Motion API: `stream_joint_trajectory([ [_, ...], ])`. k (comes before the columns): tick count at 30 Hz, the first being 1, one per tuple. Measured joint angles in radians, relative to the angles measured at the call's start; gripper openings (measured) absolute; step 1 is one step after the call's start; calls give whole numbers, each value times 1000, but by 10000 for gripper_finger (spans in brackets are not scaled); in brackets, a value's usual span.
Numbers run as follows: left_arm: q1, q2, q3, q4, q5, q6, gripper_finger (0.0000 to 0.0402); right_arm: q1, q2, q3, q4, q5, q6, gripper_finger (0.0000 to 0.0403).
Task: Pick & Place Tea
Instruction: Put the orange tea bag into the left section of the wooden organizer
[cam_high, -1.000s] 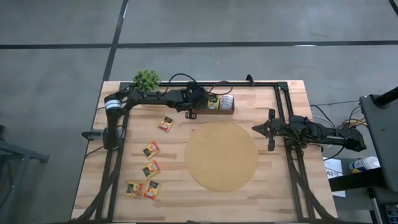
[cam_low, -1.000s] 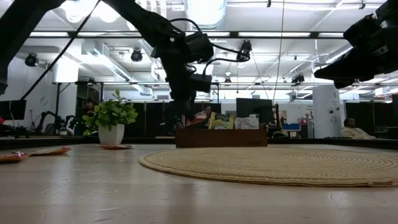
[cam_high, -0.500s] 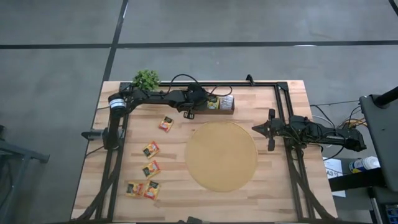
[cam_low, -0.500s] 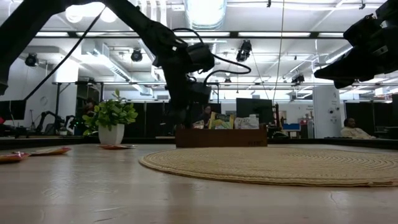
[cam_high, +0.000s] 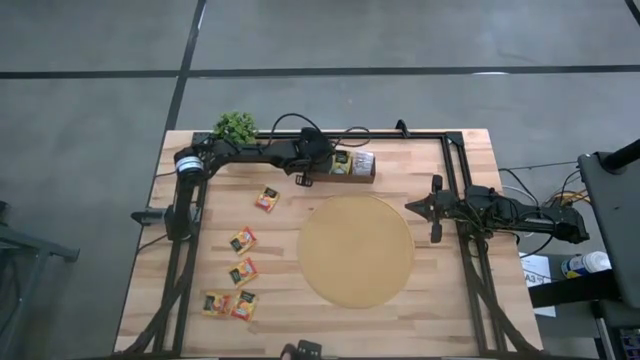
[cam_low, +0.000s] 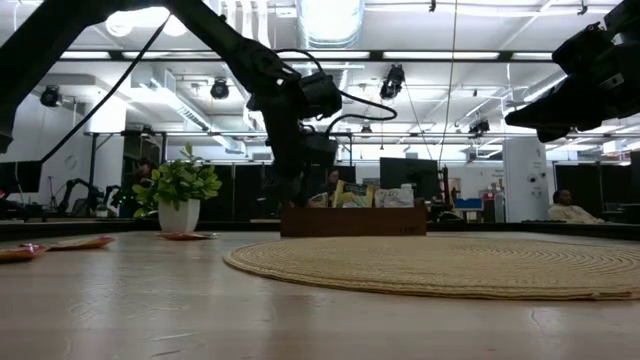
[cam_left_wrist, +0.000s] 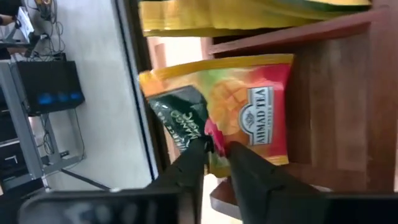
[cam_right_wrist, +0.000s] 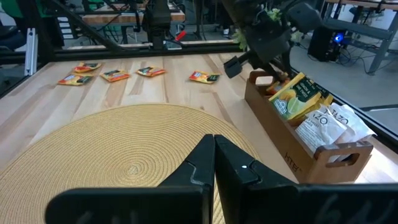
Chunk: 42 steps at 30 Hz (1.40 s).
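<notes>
A brown wooden tray (cam_high: 372, 176) stands at the table's far side, with tea sachets upright in its slots. My left gripper (cam_left_wrist: 216, 145) reaches down into the tray's left end (cam_high: 312, 172). Its fingers stand a little apart at the edge of a yellow-and-red tea sachet (cam_left_wrist: 249, 118) with a dark label. That sachet leans inside the slot against the tray's wall (cam_left_wrist: 336, 93). Several more tea sachets (cam_high: 243, 239) lie flat on the table's left half. My right gripper (cam_high: 410, 208) waits shut at the round mat's right, holding nothing. My left gripper's fingers (cam_left_wrist: 194, 163) stand on either side of the sachet's edge (cam_left_wrist: 216, 133), beside its dark label, slanting down into the slot. A narrow gap shows between the tips. I cannot tell whether they touch the sachet. The sachet rests in the tray.
A large round woven mat (cam_high: 356, 250) covers the table's middle. A small potted plant (cam_high: 236, 127) stands at the far left corner. Dark frame rails (cam_high: 462, 190) run along the table's sides and far edge. Bare wood lies between the mat and the loose sachets.
My left gripper has gone toward the table's far edge and a little down, bringing the sachet into the tray's left slot. My right arm has kept still.
</notes>
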Motion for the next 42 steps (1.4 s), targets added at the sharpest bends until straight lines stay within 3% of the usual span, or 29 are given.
stream_joint_trajectory([
  [11,2,-2,76,-26,-2,-68,159,0,0,0,0,0,0,9],
  [18,1,-3,117,-114,-68,-118,167,0,0,0,0,0,0,9],
  [24,1,-24,199,-290,-55,-338,167,0,0,0,0,0,0,9],
  [28,0,-81,219,-353,38,-450,167,0,0,0,0,0,0,9],
  [33,5,-168,206,-432,238,-493,167,0,0,0,0,4,0,9],
  [42,37,-274,129,-591,562,-316,168,0,0,0,0,6,0,9],
])
